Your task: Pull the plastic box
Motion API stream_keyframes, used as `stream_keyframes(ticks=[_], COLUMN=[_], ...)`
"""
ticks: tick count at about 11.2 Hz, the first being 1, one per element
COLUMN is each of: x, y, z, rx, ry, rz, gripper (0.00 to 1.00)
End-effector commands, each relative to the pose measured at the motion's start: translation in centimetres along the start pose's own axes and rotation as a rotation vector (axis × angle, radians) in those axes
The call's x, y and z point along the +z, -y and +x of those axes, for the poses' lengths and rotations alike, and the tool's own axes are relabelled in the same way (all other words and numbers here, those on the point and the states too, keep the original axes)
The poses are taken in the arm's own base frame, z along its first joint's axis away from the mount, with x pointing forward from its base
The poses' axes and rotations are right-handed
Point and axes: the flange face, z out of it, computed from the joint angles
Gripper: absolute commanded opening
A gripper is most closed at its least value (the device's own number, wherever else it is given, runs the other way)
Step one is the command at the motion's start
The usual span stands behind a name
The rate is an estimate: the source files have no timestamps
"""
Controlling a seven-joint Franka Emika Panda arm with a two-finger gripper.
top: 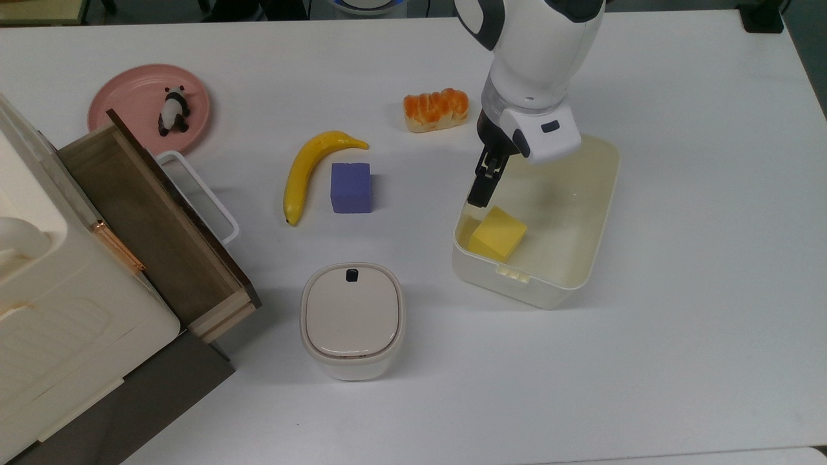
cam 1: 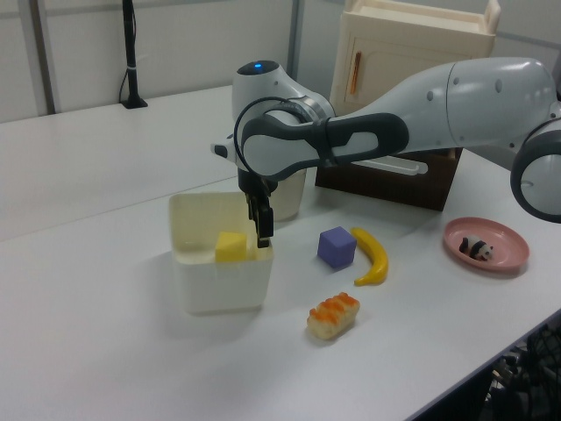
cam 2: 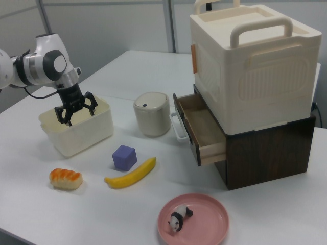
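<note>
1. Robot arm (cam 1: 456,96) with smooth, rounded white shells and dark grey joint bands.
2. A small blue light (cam 1: 257,65) glows on the rounded joint above the gripper.
3. The gripper (top: 479,192) is black, beneath a white block with a dark oval mark.

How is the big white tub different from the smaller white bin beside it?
The plastic box is open-topped and rectangular; the lidded bin is rounded-square with a beige lid and dark button. The plastic box holds a yellow block, and the gripper is at its wall. Both are cream-white plastic.
</note>
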Motion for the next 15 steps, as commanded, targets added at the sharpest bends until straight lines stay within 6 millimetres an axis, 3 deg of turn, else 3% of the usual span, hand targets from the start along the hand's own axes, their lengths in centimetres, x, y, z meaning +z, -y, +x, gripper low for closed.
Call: stream_keyframes(ticks=[1, 8, 15], x=[0.0, 0.6, 1.4], y=[0.5, 0.1, -1.2], z=[-0.9, -2.4, -6.2], rx=[-0.016, -0.004, -0.005], ry=[0.028, 0.05, 0.086], rz=[-0.003, 0.008, 0.019], gripper=[1.0, 1.0, 1.0])
